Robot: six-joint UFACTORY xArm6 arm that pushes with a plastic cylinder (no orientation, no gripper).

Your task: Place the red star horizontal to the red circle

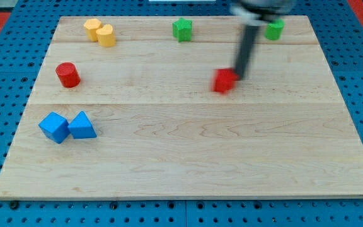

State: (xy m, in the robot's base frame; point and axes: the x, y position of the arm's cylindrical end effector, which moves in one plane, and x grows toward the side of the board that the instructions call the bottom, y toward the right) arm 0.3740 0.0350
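Camera view: my tip (239, 77) touching red star (225, 81), pushing stage; gripper present; next, nudge level with red circle (68, 74).

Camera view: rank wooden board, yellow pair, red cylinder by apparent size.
1. wooden board, far the largest.
2. yellow pair, two touching blocks counted together.
3. red cylinder, slightly smaller than the pair, though it sits nearer the view's bottom.
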